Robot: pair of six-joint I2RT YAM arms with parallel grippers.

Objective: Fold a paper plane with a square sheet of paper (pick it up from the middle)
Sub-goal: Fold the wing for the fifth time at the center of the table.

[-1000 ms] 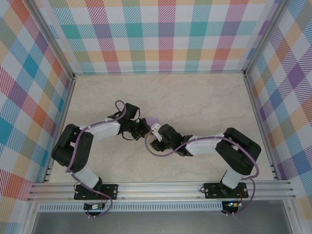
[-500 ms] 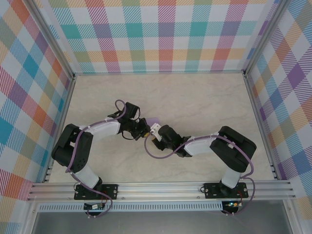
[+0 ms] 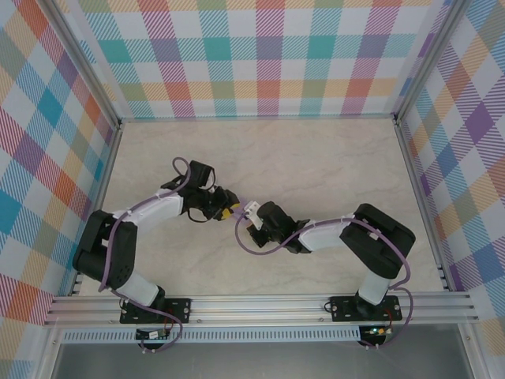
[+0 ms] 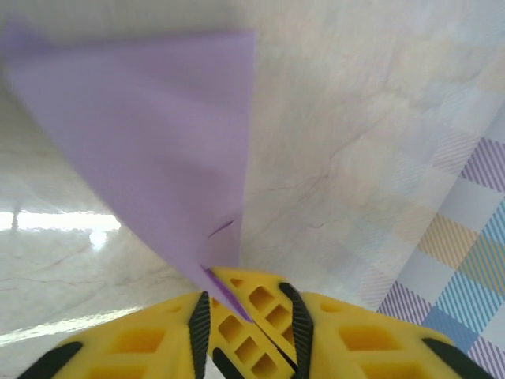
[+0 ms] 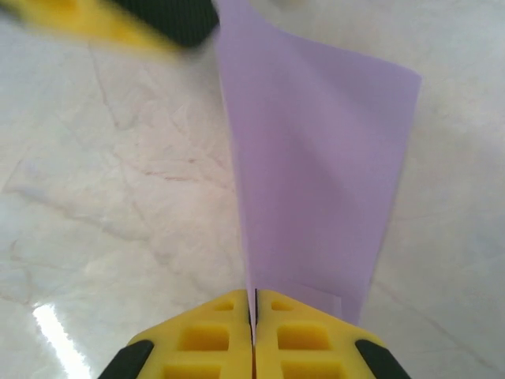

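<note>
The folded paper point(image 5: 316, 174) is being held over the middle of the bench point(image 3: 316, 158), between the two tools. The left tool is opening on its left, and one end is being pinched by the right tool point(image 5: 254, 317) on its right, just beside it.

The thin lavender-purple sheet of paper point(image 4: 158, 118) looks matt and smooth, with crisp creases and a small dark nick near its narrow tip. The pale marbled bench point(image 4: 355, 118) is polished and glossy and throws back bright glare. The left end effector point(image 4: 237, 304) and the right end effector point(image 5: 254, 304) have fingers of yellow moulded plastic with a satin finish, recessed grid pockets and black rubbery-looking strips. The white and black arm shells point(image 3: 154, 212) are smooth plastic. The silvery frame rails point(image 3: 260, 304) are brushed metal. The pastel checked walls point(image 3: 260, 55) look matt; whether they are cloth or printed paper I cannot tell.
</note>
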